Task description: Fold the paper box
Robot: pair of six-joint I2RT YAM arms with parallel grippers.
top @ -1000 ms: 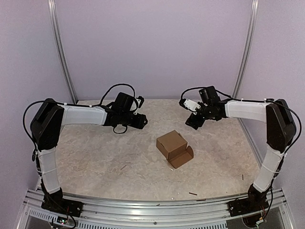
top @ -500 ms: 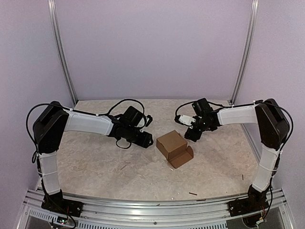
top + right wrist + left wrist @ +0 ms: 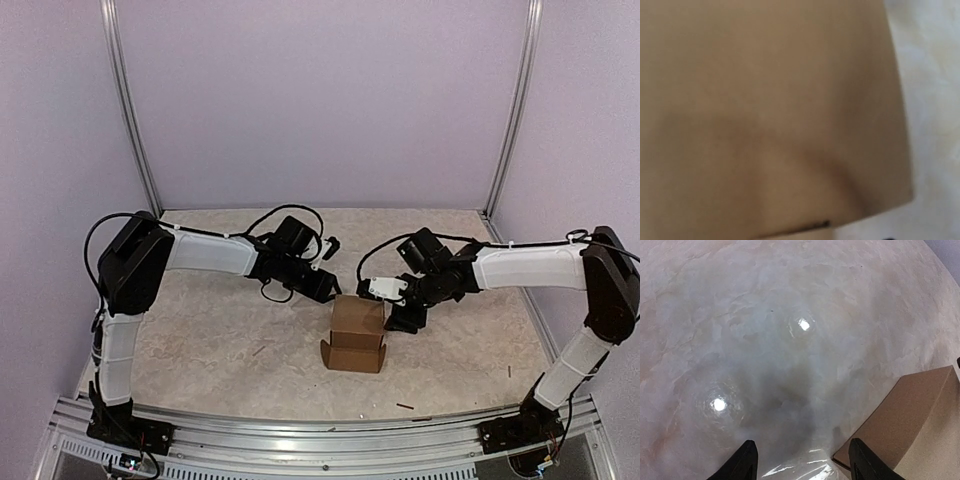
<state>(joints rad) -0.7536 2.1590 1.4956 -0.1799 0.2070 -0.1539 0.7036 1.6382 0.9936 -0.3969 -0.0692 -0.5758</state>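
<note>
the paper box [image 3: 357,331] looks mostly formed, its near flap not yet tucked. left gripper [image 3: 802,465] jaws apart, empty; right gripper [image 3: 400,318] pressed close, jaws hidden, can't tell.

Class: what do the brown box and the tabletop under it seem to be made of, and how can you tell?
The paper box looks like thin matte brown cardboard: flat panels, crisp fold lines. The tabletop looks like marbled beige stone or laminate, unclear which; it is glossy, as bright reflections show in the left wrist view.
</note>
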